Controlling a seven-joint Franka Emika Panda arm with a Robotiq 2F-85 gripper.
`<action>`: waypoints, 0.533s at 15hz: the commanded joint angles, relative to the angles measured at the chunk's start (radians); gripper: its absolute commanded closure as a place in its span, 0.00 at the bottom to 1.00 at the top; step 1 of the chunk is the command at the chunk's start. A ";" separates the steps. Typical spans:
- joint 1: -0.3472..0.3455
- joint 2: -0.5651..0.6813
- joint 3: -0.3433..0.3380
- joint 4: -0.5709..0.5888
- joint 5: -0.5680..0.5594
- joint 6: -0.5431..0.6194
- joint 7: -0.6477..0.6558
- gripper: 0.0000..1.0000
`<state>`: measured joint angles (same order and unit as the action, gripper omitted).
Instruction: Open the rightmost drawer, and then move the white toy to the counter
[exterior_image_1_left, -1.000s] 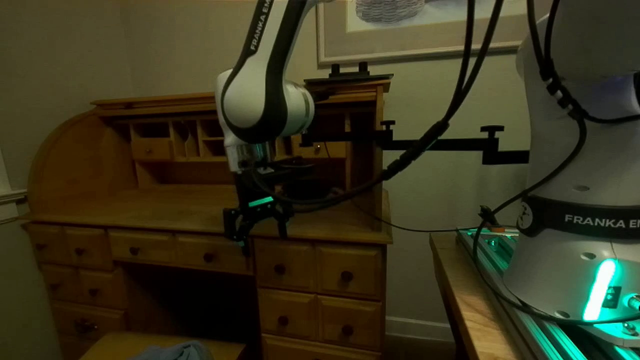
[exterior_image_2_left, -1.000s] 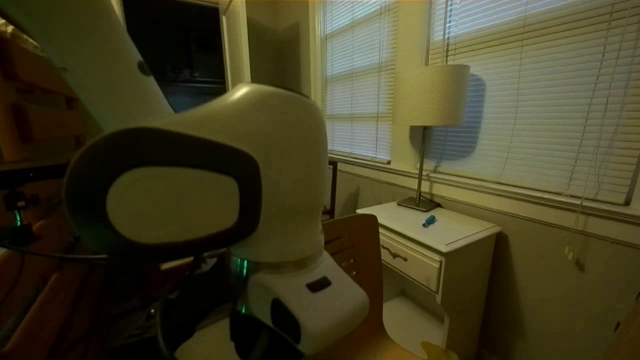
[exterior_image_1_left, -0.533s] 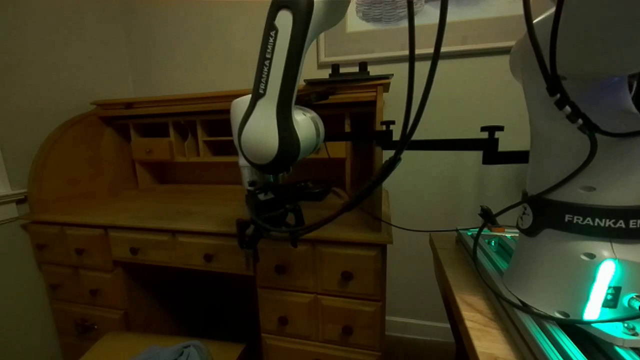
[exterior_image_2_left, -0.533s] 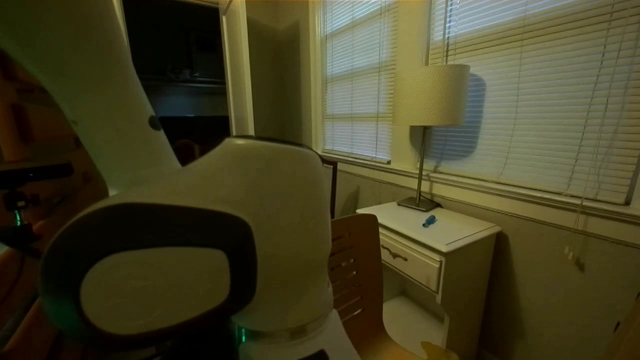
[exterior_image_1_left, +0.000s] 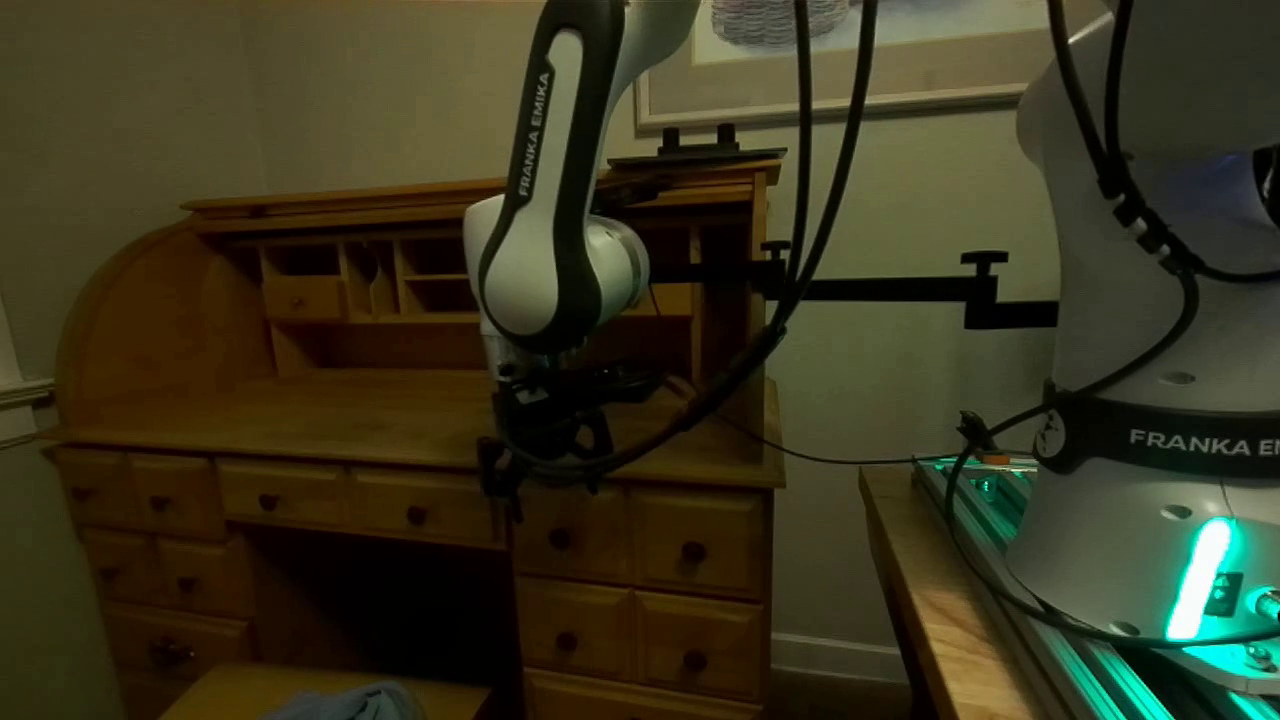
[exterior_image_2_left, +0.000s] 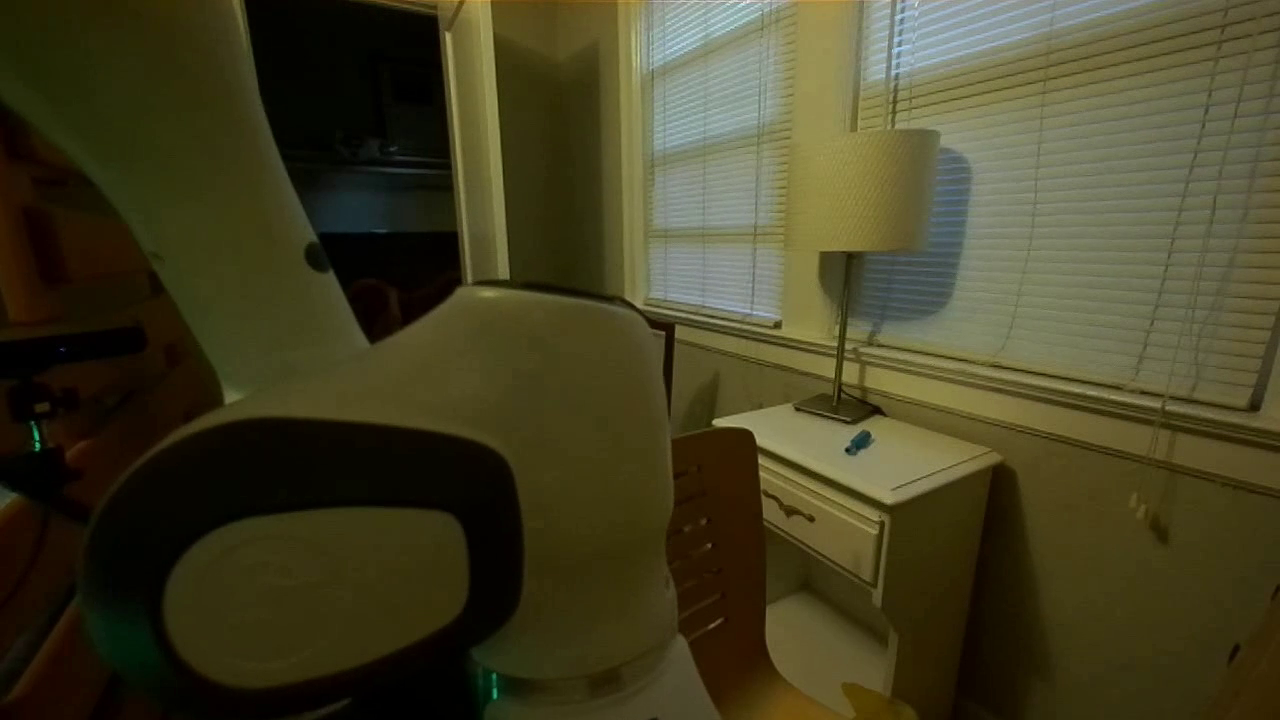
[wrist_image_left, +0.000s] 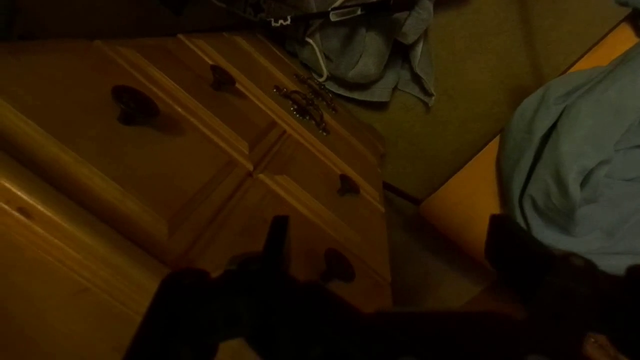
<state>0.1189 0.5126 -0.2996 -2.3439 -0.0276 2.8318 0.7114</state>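
Note:
The rightmost drawer (exterior_image_1_left: 655, 540) is the shallow oak front at the top of the desk's right-hand stack and looks closed. Its two round dark knobs also show on the drawer front in the wrist view (wrist_image_left: 222, 217). My gripper (exterior_image_1_left: 548, 490) hangs in front of the desk edge, by the drawer's left end. In the wrist view the gripper (wrist_image_left: 390, 245) has its fingers wide apart with nothing between them; a drawer knob lies beyond, nearer the left finger. The counter (exterior_image_1_left: 300, 410) is the flat oak desk top, also at lower left in the wrist view (wrist_image_left: 55, 280). The white toy is out of view.
A chair seat (exterior_image_1_left: 230, 690) with a blue-grey cloth (exterior_image_1_left: 350, 703) stands before the desk. Cables (exterior_image_1_left: 800, 270) loop from the arm. A black bar (exterior_image_1_left: 880, 290) crosses beside the desk. A white nightstand (exterior_image_2_left: 920, 480) holds a lamp.
In an exterior view the arm and gripper have moved right and slightly down, with the wrist turned. In the last half second they have hardly moved. The drawer looks unchanged.

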 joint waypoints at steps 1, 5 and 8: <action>0.057 0.066 -0.057 0.041 0.024 0.021 0.106 0.00; 0.059 0.111 -0.054 0.068 0.046 0.021 0.195 0.00; 0.067 0.149 -0.056 0.087 0.068 0.040 0.271 0.00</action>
<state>0.1624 0.6067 -0.3444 -2.2892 -0.0049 2.8382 0.9156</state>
